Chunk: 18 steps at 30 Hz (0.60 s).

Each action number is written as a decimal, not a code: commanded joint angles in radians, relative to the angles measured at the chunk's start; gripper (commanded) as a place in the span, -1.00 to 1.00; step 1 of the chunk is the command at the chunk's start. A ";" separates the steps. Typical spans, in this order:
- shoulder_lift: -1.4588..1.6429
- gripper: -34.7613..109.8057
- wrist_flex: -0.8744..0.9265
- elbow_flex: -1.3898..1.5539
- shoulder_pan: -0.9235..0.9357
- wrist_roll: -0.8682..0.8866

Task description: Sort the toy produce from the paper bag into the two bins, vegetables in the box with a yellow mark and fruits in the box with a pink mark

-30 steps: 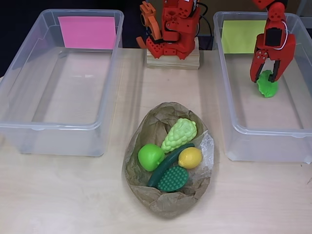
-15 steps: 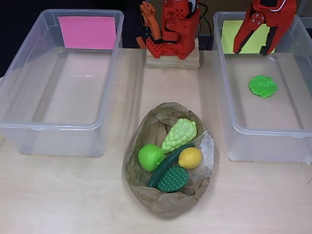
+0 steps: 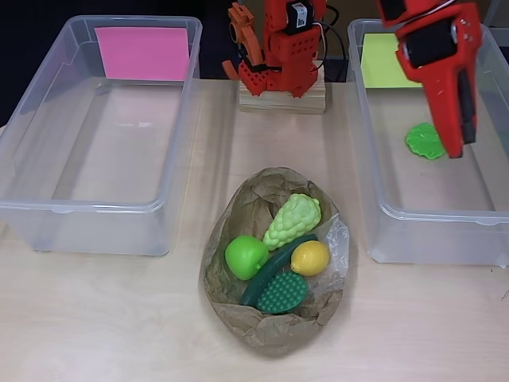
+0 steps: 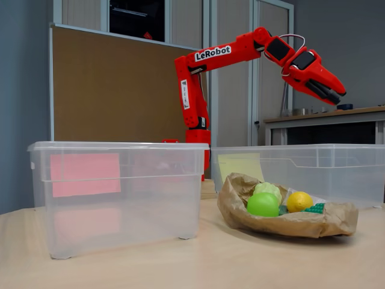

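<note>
Tool, fingers closed and empty, hangs above ruffled green leaf in clear plastic bin.

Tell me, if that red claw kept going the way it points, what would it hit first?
Probably the yellow-marked bin: the gripper slants down over it, near the green leaf. Whether floor or far wall comes first is unclear.

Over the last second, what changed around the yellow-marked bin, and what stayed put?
The gripper let go of the green leafy vegetable, which now lies on the floor of the yellow-marked bin, and the arm lifted up and away; in the fixed view it hangs high above the bins. The paper bag with its five pieces and the pink-marked bin are unchanged.
</note>
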 commanded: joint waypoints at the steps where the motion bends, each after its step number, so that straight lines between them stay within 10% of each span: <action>1: 0.000 -0.24 -0.067 0.058 0.130 -0.049; 8: -0.187 -0.22 -0.015 0.087 0.373 0.164; 18: -0.436 0.01 -0.054 0.032 0.454 -0.002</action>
